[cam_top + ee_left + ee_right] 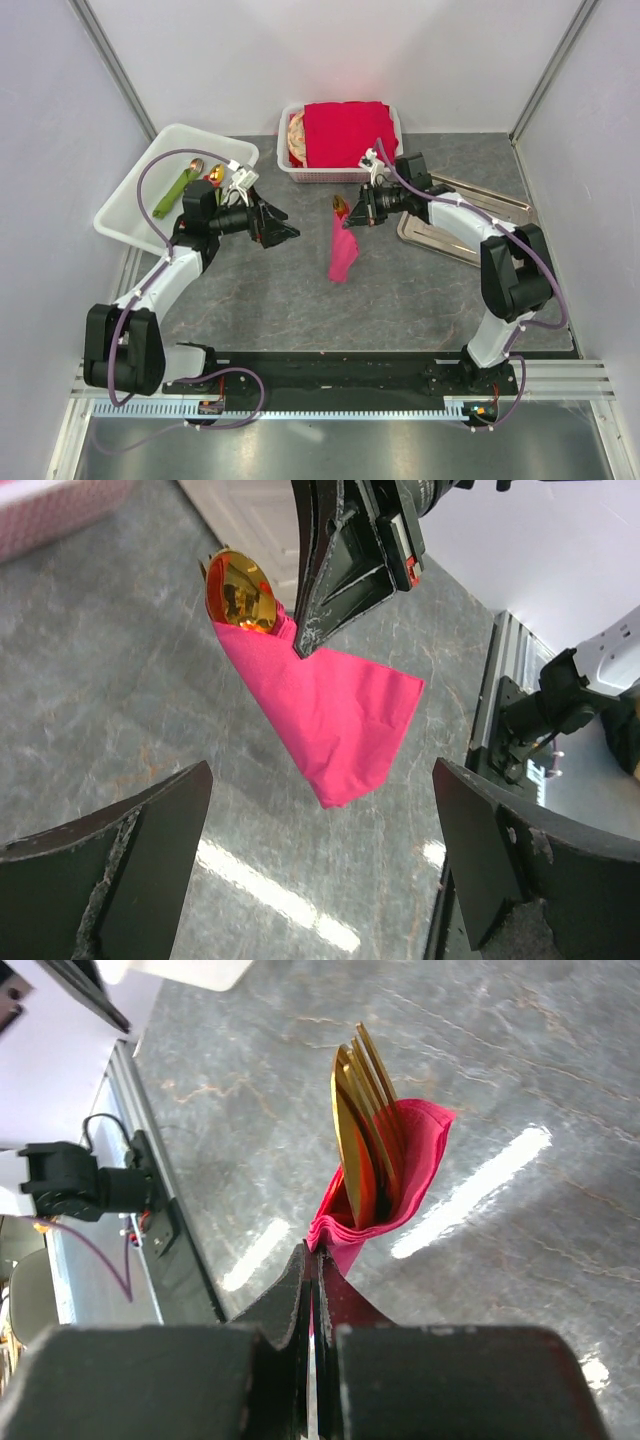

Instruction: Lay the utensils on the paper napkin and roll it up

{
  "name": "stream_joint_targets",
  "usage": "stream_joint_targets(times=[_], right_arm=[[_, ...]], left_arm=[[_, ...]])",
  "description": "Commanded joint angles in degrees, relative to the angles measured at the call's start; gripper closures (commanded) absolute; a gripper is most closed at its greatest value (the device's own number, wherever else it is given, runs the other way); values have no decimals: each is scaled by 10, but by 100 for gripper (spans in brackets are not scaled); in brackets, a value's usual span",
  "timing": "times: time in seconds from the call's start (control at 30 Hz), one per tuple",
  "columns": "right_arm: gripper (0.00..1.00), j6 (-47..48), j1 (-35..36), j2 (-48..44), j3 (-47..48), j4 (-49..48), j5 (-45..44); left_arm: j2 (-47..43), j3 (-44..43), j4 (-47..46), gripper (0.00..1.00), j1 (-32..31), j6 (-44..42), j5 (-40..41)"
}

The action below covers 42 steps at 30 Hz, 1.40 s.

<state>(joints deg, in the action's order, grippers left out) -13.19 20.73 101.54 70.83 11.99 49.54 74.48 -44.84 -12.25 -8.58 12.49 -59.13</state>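
Keeping the pinch firm is key: R gripper (312, 1257) is clamped on the paper napkin (343, 255), which hangs above mid-table w/ utensils (365, 1130) poking out loosely. They could slip. L gripper (290, 228), jaws spread, sits near and could tuck the loose flap. Basket (290, 172) of red napkins is just behind, metal tray (440, 245) beside R arm — steer clear.

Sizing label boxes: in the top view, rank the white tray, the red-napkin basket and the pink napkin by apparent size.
1. white tray
2. red-napkin basket
3. pink napkin, far smaller
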Motion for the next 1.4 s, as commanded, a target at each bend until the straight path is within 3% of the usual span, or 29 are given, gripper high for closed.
stream_joint_targets(times=[0.0, 0.47, 0.63, 1.03, 1.37], right_arm=[[100, 23, 11, -56, 48, 18, 42], [100, 126, 100, -190, 112, 130, 52], [100, 181, 141, -217, 144, 173, 25], [100, 211, 229, -247, 157, 190, -10], [100, 208, 246, -247, 161, 191, -16]], left_arm=[[-48, 32, -80, 1, 1, -14, -31], [-139, 75, -187, 1, -28, 93, -90], [-175, 113, -269, 0, -36, 204, -82], [-210, 126, -287, 0, -112, 214, -33], [-198, 128, -340, 3, -154, 254, -31]])
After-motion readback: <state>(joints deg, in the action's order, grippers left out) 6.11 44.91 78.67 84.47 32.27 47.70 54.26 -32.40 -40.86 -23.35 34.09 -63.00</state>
